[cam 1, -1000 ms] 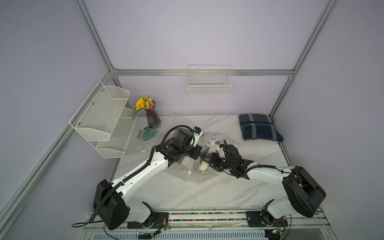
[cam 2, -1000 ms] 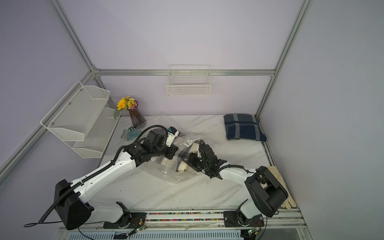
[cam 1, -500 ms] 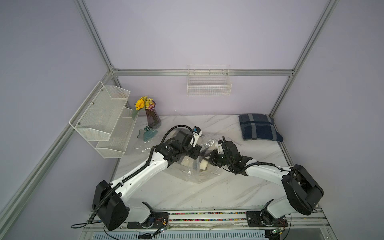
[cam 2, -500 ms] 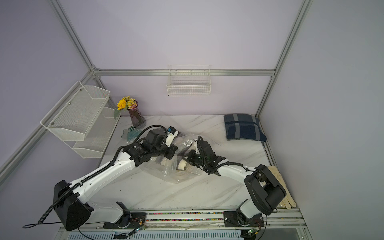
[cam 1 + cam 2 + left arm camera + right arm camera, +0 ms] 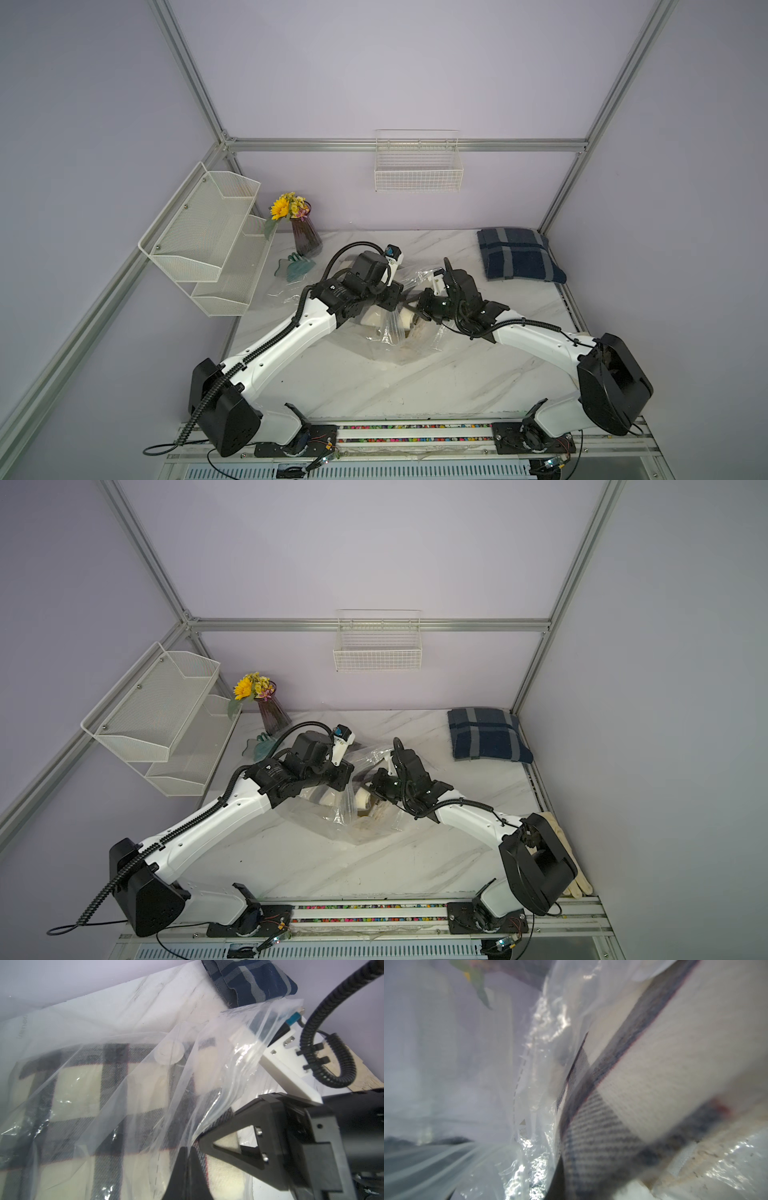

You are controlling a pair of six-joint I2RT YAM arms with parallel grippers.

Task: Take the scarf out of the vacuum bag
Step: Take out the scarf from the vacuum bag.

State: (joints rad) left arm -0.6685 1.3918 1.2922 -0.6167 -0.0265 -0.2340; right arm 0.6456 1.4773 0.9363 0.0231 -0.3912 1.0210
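Soft, light plaid scarf (image 5: pixel 87 1088) lies folded inside a slippery clear bag (image 5: pixel 207 1084); left gripper (image 5: pixel 188 1150) pinches the bag's open lip, right gripper (image 5: pixel 204 1141) reaches in, clamped on the scarf's near edge, probably the best place to pull.

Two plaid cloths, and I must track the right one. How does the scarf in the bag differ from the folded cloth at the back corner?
The scarf is cream with dark grey checks; the folded cloth is navy with grey stripes. The scarf sits in the clear vacuum bag; the folded cloth lies bare on the table. Both are plaid.
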